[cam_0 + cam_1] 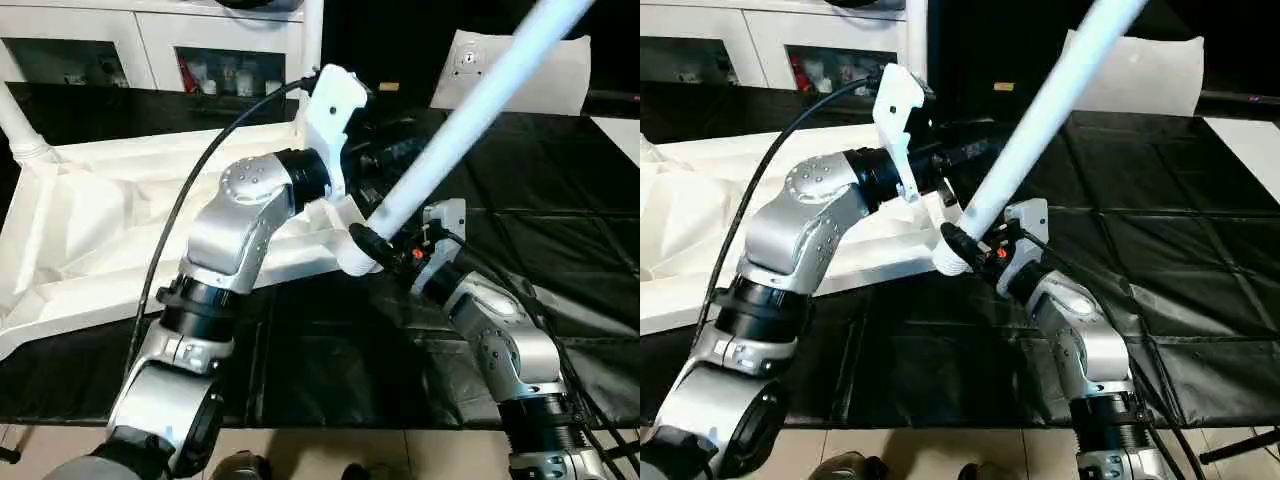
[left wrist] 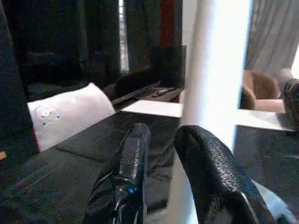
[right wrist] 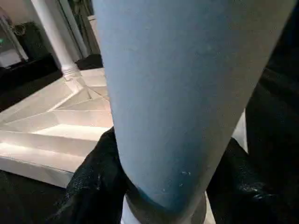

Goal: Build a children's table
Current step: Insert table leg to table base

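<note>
The white tabletop (image 1: 100, 230) lies upside down on the left, ribbed side up. My right gripper (image 1: 372, 243) is shut on the lower end of a long white leg (image 1: 470, 110), which meets the tabletop's near right corner and leans up to the far right. In the right wrist view the black fingers (image 3: 93, 186) press both sides of this leg (image 3: 187, 93). Close beside the leg my left gripper (image 2: 161, 135) is open, with nothing between its fingers. Two other legs stand upright in the tabletop, at the far left corner (image 1: 20, 125) and the far right corner (image 1: 312, 35).
Black sheeting (image 1: 560, 230) covers the work surface to the right of the tabletop. A white cabinet (image 1: 150, 40) with dark compartments stands at the back left, and a white pillow-like slab (image 1: 520, 75) leans at the back right. The surface's front edge runs just below my forearms.
</note>
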Tool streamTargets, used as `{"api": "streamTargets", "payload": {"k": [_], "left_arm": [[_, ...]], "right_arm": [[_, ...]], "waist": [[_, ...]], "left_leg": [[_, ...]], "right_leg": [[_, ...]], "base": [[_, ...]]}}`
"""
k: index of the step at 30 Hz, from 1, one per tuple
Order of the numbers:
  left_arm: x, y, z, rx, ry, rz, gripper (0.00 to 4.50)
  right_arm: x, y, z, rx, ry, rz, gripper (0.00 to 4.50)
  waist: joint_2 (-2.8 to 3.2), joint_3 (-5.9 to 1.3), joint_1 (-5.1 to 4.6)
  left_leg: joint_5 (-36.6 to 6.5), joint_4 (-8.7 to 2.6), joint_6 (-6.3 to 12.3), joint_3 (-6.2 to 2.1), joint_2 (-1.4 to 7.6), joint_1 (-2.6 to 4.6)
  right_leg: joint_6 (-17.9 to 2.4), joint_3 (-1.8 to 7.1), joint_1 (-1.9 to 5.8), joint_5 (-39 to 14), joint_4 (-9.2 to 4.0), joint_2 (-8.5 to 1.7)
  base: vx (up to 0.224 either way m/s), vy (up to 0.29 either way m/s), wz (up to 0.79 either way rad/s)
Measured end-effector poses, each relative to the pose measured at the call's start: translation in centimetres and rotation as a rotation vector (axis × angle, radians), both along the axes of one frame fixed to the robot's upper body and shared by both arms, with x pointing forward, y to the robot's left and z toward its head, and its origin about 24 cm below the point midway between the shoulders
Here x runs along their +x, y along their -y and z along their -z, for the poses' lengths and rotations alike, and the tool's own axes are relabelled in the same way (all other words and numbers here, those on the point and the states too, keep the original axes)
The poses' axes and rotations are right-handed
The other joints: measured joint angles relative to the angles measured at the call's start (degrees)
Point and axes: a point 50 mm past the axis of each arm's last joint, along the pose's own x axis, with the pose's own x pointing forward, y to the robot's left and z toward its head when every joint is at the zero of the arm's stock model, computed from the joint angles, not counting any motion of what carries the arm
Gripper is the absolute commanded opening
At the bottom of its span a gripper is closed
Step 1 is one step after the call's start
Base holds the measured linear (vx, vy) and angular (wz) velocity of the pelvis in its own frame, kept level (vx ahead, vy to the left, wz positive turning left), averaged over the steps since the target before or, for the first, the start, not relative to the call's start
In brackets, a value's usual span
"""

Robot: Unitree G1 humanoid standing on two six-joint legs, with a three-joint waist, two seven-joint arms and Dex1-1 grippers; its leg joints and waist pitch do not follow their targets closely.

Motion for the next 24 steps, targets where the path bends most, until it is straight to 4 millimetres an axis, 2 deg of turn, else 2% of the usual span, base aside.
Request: {"api": "streamTargets", "payload": {"k": [2, 4, 7, 10, 13, 19, 21, 24], "left_arm": [[0.3, -0.4, 0.2, 0.007, -0.01, -0.032, 1.69], [1.0, -1.3, 0.8, 0.045, -0.011, -0.092, 1.76], [2.1, -3.7, 1.6, 0.128, 0.009, -0.188, 2.13], [2.9, -6.0, 2.2, 0.204, 0.021, -0.273, 2.18], [3.3, -8.0, 4.0, 0.301, -0.024, -0.297, 2.19], [2.2, -8.3, 9.9, 0.514, -0.206, -0.085, 2.19], [2.1, -8.4, 11.3, 0.543, -0.254, -0.061, 2.19], [2.3, -8.3, 11.8, 0.556, -0.279, -0.043, 2.19]], "right_arm": [[0.1, 0.0, 0.1, -0.005, -0.005, 0.007, 1.9], [0.1, 0.1, 0.0, -0.006, -0.001, 0.012, 1.9], [0.3, 0.6, -0.1, -0.014, 0.0, 0.042, 1.9], [0.5, 1.8, -0.2, -0.029, 0.005, 0.099, 1.9], [0.6, 2.3, -0.3, -0.034, 0.006, 0.132, 1.9], [0.6, 2.7, -0.4, -0.047, 0.007, 0.146, 1.9], [0.6, 2.8, -0.3, -0.054, 0.008, 0.148, 1.9], [0.5, 3.2, -0.2, -0.064, 0.003, 0.157, 1.9]], "waist": [[0.01, 0.0, -0.02], [0.03, -0.01, -0.19], [0.05, -0.02, -0.72], [0.05, -0.02, -0.83], [0.1, -0.05, -0.83], [0.12, -0.05, -0.53], [0.13, -0.05, -0.64], [0.17, -0.05, -0.64]], "left_leg": [[0.0, 0.01, -0.01, 0.0, 0.0, 0.0], [-0.02, 0.01, -0.06, 0.0, 0.0, 0.03], [-0.02, 0.02, -0.09, -0.01, 0.0, 0.03], [-0.02, 0.07, -0.11, -0.01, 0.0, 0.02], [-0.03, 0.07, -0.12, 0.0, -0.01, 0.08], [-0.03, 0.1, -0.12, -0.01, -0.01, 0.1], [-0.03, 0.12, -0.12, -0.01, -0.01, 0.12], [-0.03, 0.13, -0.13, -0.01, -0.01, 0.15]], "right_leg": [[0.01, 0.0, 0.0, 0.04, 0.0, 0.0], [0.09, 0.0, 0.02, 0.11, 0.0, 0.0], [0.25, 0.01, 0.03, 0.12, -0.01, 0.0], [0.09, 0.02, 0.05, 0.24, -0.02, 0.0], [0.08, 0.04, 0.1, 0.25, -0.03, 0.0], [0.08, 0.05, 0.17, 0.28, -0.04, -0.01], [0.06, 0.05, 0.19, 0.34, -0.04, -0.01], [0.04, 0.05, 0.21, 0.37, -0.04, -0.01]], "base": [[0.0, 0.0, 0.0], [0.0, 0.0, 0.0], [0.0, 0.0, 0.0], [0.0, 0.0, 0.0], [0.0, 0.0, 0.0], [0.0, 0.0, 0.0], [0.0, 0.0, 0.0], [0.0, 0.0, 0.0]]}}
